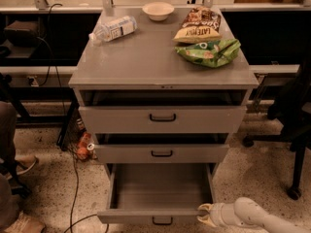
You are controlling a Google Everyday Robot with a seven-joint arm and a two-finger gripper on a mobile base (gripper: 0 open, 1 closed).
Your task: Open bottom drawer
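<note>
Nearest me, the gripper (204, 214) is sitting low on the right, its tip touching the right end of the bottom drawer (160, 191)'s front panel. I am reading that as drawing the drawer by its corner, since the black loop handle (162, 221) is hanging untouched at mid-panel. I cannot tell whether the jaws are apart or clamped on the panel edge. The drawer is standing well out, its bare floor showing, so I am judging the opening nearly done. Behind it the middle drawer (161, 153) and top drawer (163, 119) are showing only narrow gaps. Farther back, the cabinet's surface (146, 57) is carrying a water bottle (112, 28), a bowl (158, 10) and snack bags (204, 40), all lying well apart from the pulling.
</note>
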